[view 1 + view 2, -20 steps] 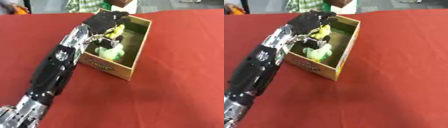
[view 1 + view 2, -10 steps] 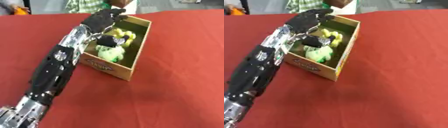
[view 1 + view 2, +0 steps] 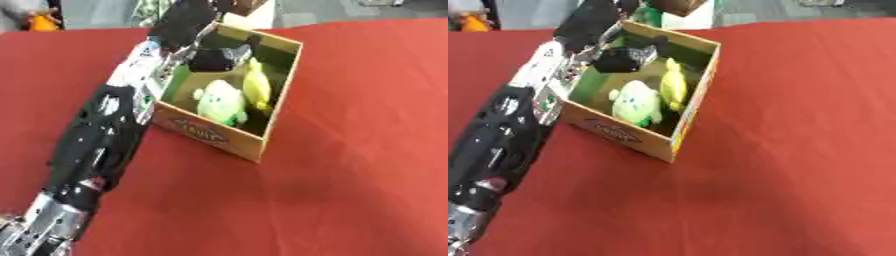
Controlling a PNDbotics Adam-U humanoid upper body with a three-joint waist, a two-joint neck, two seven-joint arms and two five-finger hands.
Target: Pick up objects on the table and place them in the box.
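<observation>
Left hand point(image 3: 206, 42), at the upper left of the frame, reaches over the far-left corner of the cardboard box point(image 3: 223, 137); its fingers are apart, not curled. A pale green plush toy point(image 3: 221, 103) and a yellow toy point(image 3: 257, 86) lie side by side inside the box, on the red table point(image 3: 350, 175).

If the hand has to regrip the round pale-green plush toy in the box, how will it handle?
The round pale-green plush toy looks soft and stuffed, so it should squash under fingers rather than slip. Probably light for its bulk. It lies against the yellow plush toy inside the cardboard box, so it is unlikely to roll.
</observation>
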